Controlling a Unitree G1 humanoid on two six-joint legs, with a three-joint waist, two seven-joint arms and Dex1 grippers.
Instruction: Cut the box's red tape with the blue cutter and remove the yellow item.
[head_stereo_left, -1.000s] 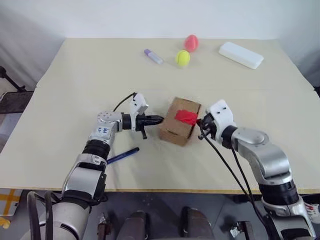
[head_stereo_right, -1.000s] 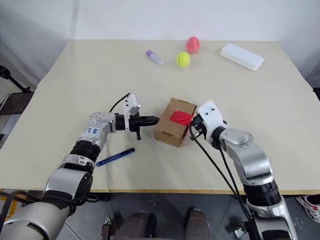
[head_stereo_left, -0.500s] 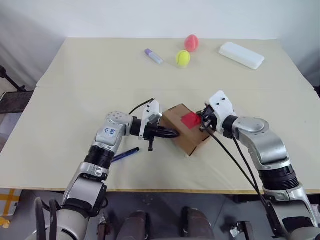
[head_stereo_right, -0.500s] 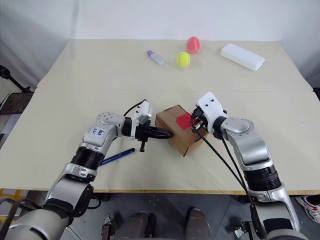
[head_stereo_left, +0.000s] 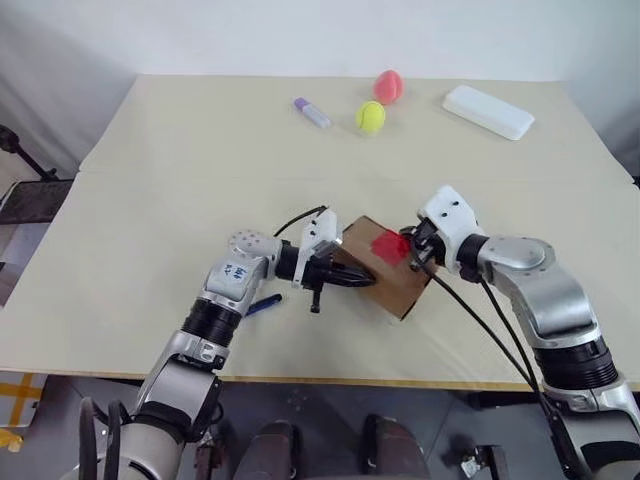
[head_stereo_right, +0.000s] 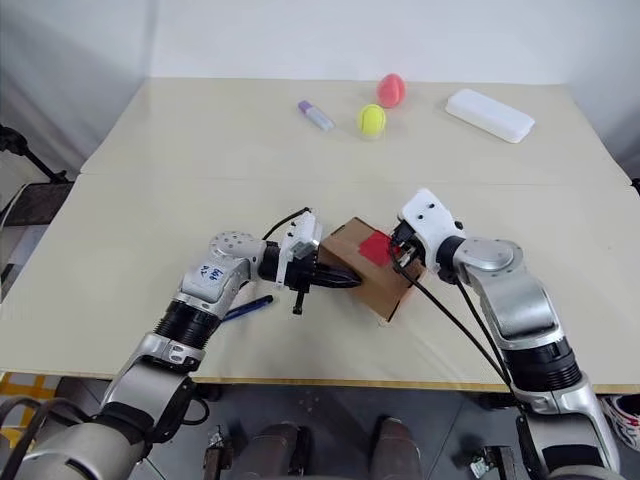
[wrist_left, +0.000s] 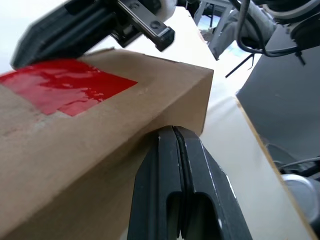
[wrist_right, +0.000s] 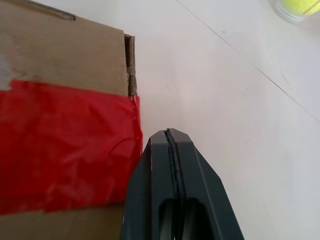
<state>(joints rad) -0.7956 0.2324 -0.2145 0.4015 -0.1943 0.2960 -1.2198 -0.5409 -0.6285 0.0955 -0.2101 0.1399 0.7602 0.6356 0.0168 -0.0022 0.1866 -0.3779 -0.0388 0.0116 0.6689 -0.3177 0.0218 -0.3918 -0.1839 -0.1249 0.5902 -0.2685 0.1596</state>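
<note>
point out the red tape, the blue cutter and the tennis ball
red tape (head_stereo_left: 387, 244), left eye view, middle of the strip
blue cutter (head_stereo_left: 263, 303), left eye view, visible shaft
tennis ball (head_stereo_left: 370, 118), left eye view, centre

Brown cardboard box (head_stereo_left: 385, 277) near the surface's front edge, closed and turned askew, glossy red tape (head_stereo_left: 388, 244) unbroken across its top, dark blue cutter (head_stereo_left: 262, 304) lying flat just left of the box

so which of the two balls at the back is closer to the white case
The pink-red ball. It sits farther back and nearer the white case than the yellow-green tennis ball, which lies toward the purple-capped tube.
</note>
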